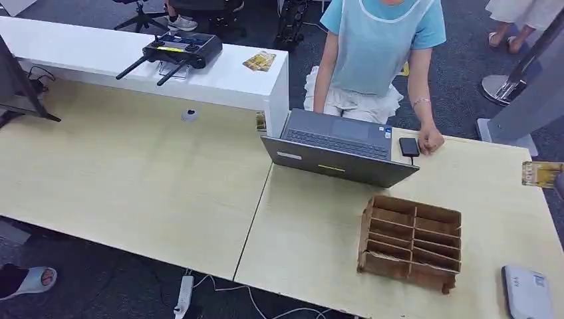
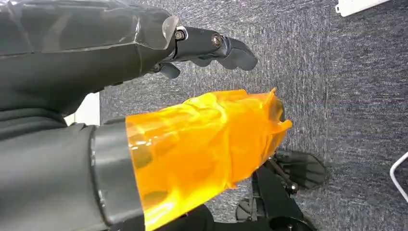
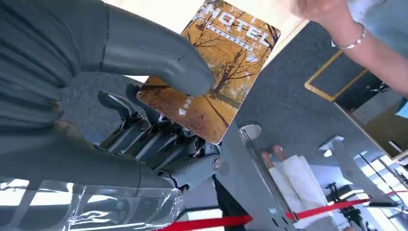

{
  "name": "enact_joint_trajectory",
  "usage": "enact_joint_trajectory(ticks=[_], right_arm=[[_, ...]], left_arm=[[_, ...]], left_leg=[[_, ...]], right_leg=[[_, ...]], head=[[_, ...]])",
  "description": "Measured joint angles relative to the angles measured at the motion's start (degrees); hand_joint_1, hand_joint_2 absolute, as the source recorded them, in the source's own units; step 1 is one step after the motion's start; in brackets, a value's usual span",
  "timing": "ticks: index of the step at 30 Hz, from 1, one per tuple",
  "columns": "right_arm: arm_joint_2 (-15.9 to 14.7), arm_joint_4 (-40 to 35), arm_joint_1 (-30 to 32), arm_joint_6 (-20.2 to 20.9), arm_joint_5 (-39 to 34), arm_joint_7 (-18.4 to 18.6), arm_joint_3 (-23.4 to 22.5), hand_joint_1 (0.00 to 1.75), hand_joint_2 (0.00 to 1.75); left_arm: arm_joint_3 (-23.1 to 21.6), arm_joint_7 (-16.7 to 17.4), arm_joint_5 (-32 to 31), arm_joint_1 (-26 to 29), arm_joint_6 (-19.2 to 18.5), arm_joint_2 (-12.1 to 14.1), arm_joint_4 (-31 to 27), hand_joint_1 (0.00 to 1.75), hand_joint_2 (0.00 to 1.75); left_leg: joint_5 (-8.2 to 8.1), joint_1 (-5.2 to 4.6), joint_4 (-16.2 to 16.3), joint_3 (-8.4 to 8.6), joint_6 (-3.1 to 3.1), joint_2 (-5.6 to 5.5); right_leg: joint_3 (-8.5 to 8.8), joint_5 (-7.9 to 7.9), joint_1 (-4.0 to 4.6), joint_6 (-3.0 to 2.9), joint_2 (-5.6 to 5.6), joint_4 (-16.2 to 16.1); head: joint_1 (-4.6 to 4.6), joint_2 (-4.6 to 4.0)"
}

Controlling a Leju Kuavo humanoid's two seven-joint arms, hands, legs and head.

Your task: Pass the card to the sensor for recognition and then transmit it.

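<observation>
— Where is the card (image 3: pixel 216 72)?
— In the right hand (image 3: pixel 144 110): the thumb presses on its printed face and the dark fingers (image 3: pixel 144 139) sit under it, so it is grasped. From the head view the card (image 1: pixel 542 174) shows at the far right edge, above the table (image 1: pixel 133 179).
— And the left hand (image 2: pixel 144 96)?
— It hangs over grey carpet, fingers (image 2: pixel 211 45) stretched out and apart, grasping nothing.
— What lies on the table?
— An open laptop (image 1: pixel 339 146), a black sensor (image 1: pixel 408 147) just beside it with a person's hand (image 1: pixel 431 141) next to it, and a wooden slotted box (image 1: pixel 411 242).
</observation>
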Motion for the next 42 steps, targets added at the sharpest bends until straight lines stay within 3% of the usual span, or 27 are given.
enact_joint_trajectory(ticks=[4, 15, 23, 29, 42], right_arm=[[1.0, 0.4, -2.6, -0.7, 4.3, 1.0, 1.6, 1.75, 1.75], [7.8, 2.9, -12.4, -6.3, 17.9, 6.0, 7.8, 1.75, 1.75], [11.6, 4.3, -16.1, -6.4, 24.5, 6.1, 9.5, 1.75, 1.75], [15.6, 6.3, -19.5, -7.9, 33.2, 6.5, 13.4, 1.75, 1.75], [23.2, 11.1, -23.9, -10.6, 42.5, 9.1, 19.5, 1.75, 1.75]], left_arm=[[0.0, 0.0, -0.4, 0.0, 0.0, -0.2, 0.0, 0.00, 0.00], [0.0, 0.9, -0.9, -0.2, 0.1, -0.2, 0.0, 0.00, 0.00], [0.0, 2.4, -1.1, -0.2, 0.3, -0.2, 0.0, 0.00, 0.00], [-0.1, 2.4, -1.6, -0.2, 0.3, -0.2, 0.0, 0.00, 0.00], [-1.6, 2.4, -3.1, -0.2, -0.1, -0.1, 0.0, 0.00, 0.00]], left_leg=[[0.00, 0.00, 0.0, -0.03, 0.00, 0.03], [0.05, 0.02, 0.0, 0.03, -0.07, 0.06], [0.04, 0.01, 0.0, 0.00, -0.06, 0.06], [0.07, 0.02, 0.0, 0.04, -0.10, 0.05], [0.08, 0.03, 0.0, 0.04, -0.11, 0.06]], right_leg=[[-0.03, 0.00, 0.00, 0.00, 0.02, 0.0], [-0.03, 0.01, 0.02, 0.00, 0.08, 0.0], [-0.03, 0.01, 0.01, 0.00, 0.09, 0.0], [-0.03, 0.01, 0.03, -0.01, 0.08, 0.1], [-0.03, 0.01, 0.03, -0.01, 0.10, 0.0]], head=[[0.00, 0.02], [0.00, 0.02], [0.00, 0.02], [0.00, 0.00], [0.00, 0.02]])
